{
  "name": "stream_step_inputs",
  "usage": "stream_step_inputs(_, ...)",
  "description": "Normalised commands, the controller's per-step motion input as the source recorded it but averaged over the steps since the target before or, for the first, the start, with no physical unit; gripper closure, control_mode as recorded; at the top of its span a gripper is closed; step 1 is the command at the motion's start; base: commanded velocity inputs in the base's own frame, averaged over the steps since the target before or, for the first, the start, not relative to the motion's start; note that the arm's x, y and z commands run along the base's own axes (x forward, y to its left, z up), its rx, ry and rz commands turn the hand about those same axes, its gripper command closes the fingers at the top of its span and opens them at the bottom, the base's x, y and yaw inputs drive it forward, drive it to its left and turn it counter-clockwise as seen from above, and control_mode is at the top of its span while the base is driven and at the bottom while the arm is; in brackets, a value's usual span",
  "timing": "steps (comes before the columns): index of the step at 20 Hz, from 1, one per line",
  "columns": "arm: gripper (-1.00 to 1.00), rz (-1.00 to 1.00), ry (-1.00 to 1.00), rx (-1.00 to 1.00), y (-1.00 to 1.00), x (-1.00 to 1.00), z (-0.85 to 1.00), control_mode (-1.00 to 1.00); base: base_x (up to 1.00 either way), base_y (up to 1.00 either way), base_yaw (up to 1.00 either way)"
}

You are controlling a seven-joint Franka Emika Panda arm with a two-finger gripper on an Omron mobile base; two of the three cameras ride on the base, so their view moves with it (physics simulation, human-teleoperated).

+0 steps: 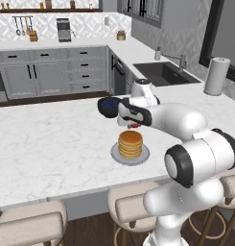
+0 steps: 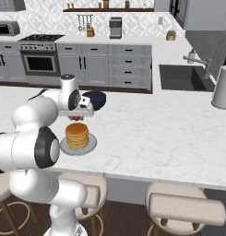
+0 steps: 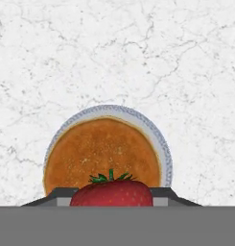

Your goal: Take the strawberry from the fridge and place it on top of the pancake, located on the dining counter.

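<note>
My gripper (image 3: pixel 111 194) is closed on the strawberry (image 3: pixel 111 193), one finger (image 3: pixel 61 194) pressed to each side of it, jaws only narrowly apart. My hand view looks straight down: the berry's green leaves sit over the middle of the pancake (image 3: pixel 102 151), whose grey plate (image 3: pixel 159 139) rings it on the white marble dining counter (image 3: pixel 186 57). The side views add what that one hides, the height. From the left, the strawberry (image 1: pixel 134 126) hangs just above the pancake (image 1: pixel 130 143), not touching, with a dark blue bowl (image 1: pixel 108 106) beyond the pancake. From the right, my hand covers most of the red.
</note>
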Motion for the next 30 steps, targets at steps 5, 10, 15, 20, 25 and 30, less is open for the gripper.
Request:
stream_step_inputs(5,1.0,0.0,0.0,-0.09,0.03,-0.13,-0.46,-1.0,0.0,0.0,0.0)
stream_step_inputs(10,1.0,0.0,0.0,-0.02,0.05,-0.15,-0.27,-1.0,0.0,0.0,0.0)
stream_step_inputs(15,1.0,0.0,0.0,0.0,0.0,0.0,-0.22,-1.0,0.0,0.0,0.0)
stream_step_inputs(20,1.0,0.0,0.02,0.0,0.0,0.0,-0.12,-1.0,0.0,0.0,0.0)
stream_step_inputs(25,-1.0,0.0,0.03,0.0,0.0,0.0,-0.15,-1.0,0.0,0.0,0.0)
stream_step_inputs(30,-1.0,0.0,0.0,0.0,0.0,0.0,-0.03,-1.0,0.0,0.0,0.0)
